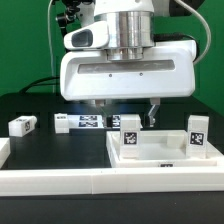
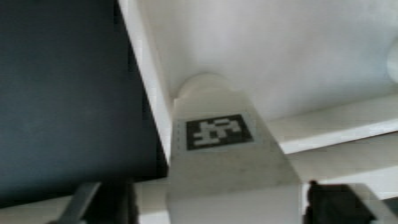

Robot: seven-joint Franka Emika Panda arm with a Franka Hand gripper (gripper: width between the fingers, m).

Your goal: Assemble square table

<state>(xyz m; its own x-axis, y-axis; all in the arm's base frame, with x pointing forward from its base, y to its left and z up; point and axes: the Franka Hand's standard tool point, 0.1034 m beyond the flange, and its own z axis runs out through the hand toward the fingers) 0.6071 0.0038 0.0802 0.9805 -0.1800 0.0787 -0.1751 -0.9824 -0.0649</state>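
Leg fitting looks to be the step in hand. In the exterior view the tabletop [image 1: 160, 160] lies flat inside the white border wall [image 1: 60, 185], toward the exterior view's right. One leg [image 1: 130, 135] stands near its corner on the exterior view's left, and a second leg [image 1: 197, 135] stands upright at the opposite corner. A loose leg [image 1: 22, 125] lies on the black table [image 1: 55, 148], well apart. The pincer [image 1: 123, 112] hangs low over the first standing leg, a finger on either side of it.

In the wrist view that leg [image 2: 217, 130], tag toward the camera, runs between the two fingers [image 2: 98, 200], with the tabletop [image 2: 302, 60] behind. A thin strip of background shows on each side, so the pincer [image 2: 217, 205] reads as partly open: it straddles the leg but is not yet clamped on it and holds nothing. The next move, I judge, calls for pinching the leg squarely, then twisting it to seat it without tipping it.
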